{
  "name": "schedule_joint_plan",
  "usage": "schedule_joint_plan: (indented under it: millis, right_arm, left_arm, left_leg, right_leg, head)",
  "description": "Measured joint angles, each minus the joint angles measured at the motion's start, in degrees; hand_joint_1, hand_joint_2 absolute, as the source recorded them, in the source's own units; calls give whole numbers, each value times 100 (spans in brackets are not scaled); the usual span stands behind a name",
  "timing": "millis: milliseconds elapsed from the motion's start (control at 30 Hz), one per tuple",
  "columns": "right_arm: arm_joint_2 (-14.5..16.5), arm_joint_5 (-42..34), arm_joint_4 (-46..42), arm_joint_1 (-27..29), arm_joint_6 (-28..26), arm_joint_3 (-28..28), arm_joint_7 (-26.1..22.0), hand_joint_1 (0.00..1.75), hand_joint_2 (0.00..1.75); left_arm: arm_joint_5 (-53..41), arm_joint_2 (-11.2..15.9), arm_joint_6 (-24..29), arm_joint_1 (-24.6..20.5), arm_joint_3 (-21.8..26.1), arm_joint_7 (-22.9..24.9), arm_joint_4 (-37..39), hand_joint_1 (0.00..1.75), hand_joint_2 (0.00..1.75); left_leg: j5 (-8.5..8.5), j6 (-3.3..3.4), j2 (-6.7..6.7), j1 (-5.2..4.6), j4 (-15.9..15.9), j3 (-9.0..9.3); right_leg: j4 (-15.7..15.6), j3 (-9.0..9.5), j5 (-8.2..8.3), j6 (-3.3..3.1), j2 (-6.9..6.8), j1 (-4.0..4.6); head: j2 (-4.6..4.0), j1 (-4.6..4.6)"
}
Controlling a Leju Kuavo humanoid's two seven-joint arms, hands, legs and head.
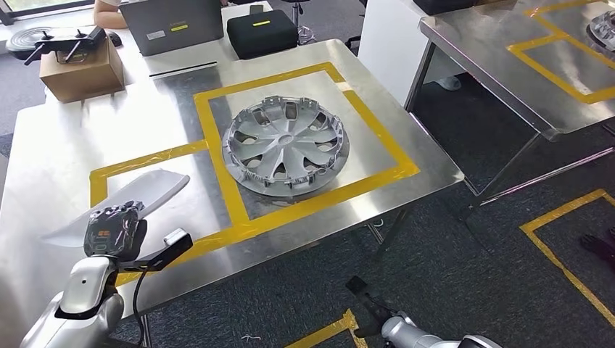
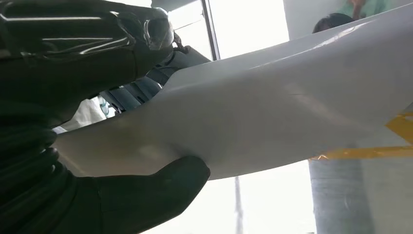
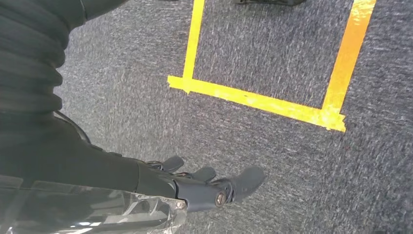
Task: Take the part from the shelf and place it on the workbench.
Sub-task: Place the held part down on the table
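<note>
The left hand (image 1: 114, 228) grips one grey part (image 1: 123, 199) by its near end, over the surface's (image 1: 58, 152) front-left corner, inside the taped box (image 1: 98, 177). The right hand (image 3: 214, 187) hangs with fingers loosely extended, holding nothing, above the floor (image 3: 272, 58). Held only at one end, the long part may tip or slide out if released early. One part, one wheel cover (image 1: 285, 143), two hands

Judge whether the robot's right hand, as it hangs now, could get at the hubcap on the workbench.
Probably not yet: the right hand hangs open over the carpet, below the workbench edge, while the hubcap lies unobstructed inside the taped square.
</note>
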Motion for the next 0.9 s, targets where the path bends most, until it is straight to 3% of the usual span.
schedule_joint_plan:
  millis: [67,133,167,200,233,333,400,467,533,567,633,700,733,800,867,900]
  right_arm:
    - [-3,23,0,-1,1,-9,3,0,175]
    - [-7,36,0,2,1,-25,3,0,175]
    - [-6,39,0,4,1,-33,4,0,175]
    - [-5,41,0,5,2,-42,4,0,175]
    - [-5,42,0,6,4,-49,5,0,175]
    - [-2,42,0,3,10,-65,5,0,175]
    - [0,42,0,3,16,-76,5,0,87]
    - [4,43,0,7,23,-85,5,0,0]
    - [7,43,0,9,25,-91,5,0,0]
    - [4,43,0,9,25,-95,5,0,0]
    - [3,42,2,17,25,-104,5,0,0]
    - [5,42,8,42,25,-112,6,0,0]
    - [8,42,11,55,25,-117,9,0,0]
    - [10,42,19,68,21,-132,17,0,0]
    - [11,43,26,63,17,-142,21,0,0]
    - [14,43,28,63,16,-143,21,0,0]
  left_arm:
    - [7,13,4,0,52,1,1,175,175]
    - [8,29,7,17,92,11,1,175,175]
    - [8,35,9,34,112,13,1,175,175]
    - [8,39,13,48,129,13,1,175,175]
    - [7,43,16,56,146,13,1,175,175]
    - [6,61,23,37,194,13,-2,175,175]
    - [5,69,25,19,210,13,-5,87,175]
    - [2,74,27,21,219,13,-10,0,175]
    - [-13,74,45,18,227,13,-30,0,175]
    - [-28,70,65,14,230,14,-44,0,175]
    - [-54,66,109,25,234,19,-63,0,175]
    - [-58,65,134,63,248,20,-67,0,175]
    - [-57,64,140,81,261,17,-67,0,175]
    - [-56,58,144,97,296,14,-67,0,175]
    - [-59,52,145,97,325,13,-66,0,175]
    - [-62,50,146,97,336,12,-66,0,175]
  left_leg:
    - [-251,-76,9,23,388,-176]
    - [-619,-131,18,52,1194,-552]
    - [-725,-147,25,65,1542,-729]
    - [-725,-155,33,78,1710,-828]
    - [-609,-154,40,89,1630,-808]
    - [-19,-94,44,92,463,-255]
    - [85,-43,39,68,21,-30]
    - [70,7,35,59,-14,-20]
    - [99,75,37,78,-47,-8]
    - [115,108,39,88,-64,-1]
    - [123,142,40,75,-68,-8]
    - [124,150,39,57,-65,-14]
    - [124,149,36,54,-62,-13]
    - [117,138,29,53,-45,-8]
    - [100,100,25,27,-13,-16]
    - [96,77,25,15,-3,-21]
  right_leg:
    - [-29,30,9,-57,-1,-33]
    - [-28,41,2,-86,-2,-33]
    - [-27,44,1,-85,-1,-33]
    - [-26,49,-2,-86,1,-34]
    - [-26,59,-6,-88,5,-35]
    - [-25,95,-29,-76,19,-19]
    - [-20,76,-37,-33,23,5]
    - [-19,52,-35,26,20,8]
    - [125,-29,-121,48,7,-1]
    - [373,-147,-246,33,1,-2]
    - [1218,-541,-602,-26,-5,-3]
    - [1861,-842,-809,-13,-6,-2]
    - [1833,-822,-774,26,-7,-3]
    - [1087,-435,-486,121,-13,-4]
    - [294,-14,-225,123,-22,8]
    - [105,87,-167,96,-24,17]
  head:
    - [-1,-1]
    - [0,-2]
    - [-1,-2]
    - [0,-2]
    - [0,-3]
    - [-1,-2]
    - [-1,-2]
    - [-1,-2]
    - [-1,1]
    - [0,2]
    - [0,3]
    - [-1,2]
    - [-1,2]
    - [-1,3]
    - [-1,2]
    - [0,1]
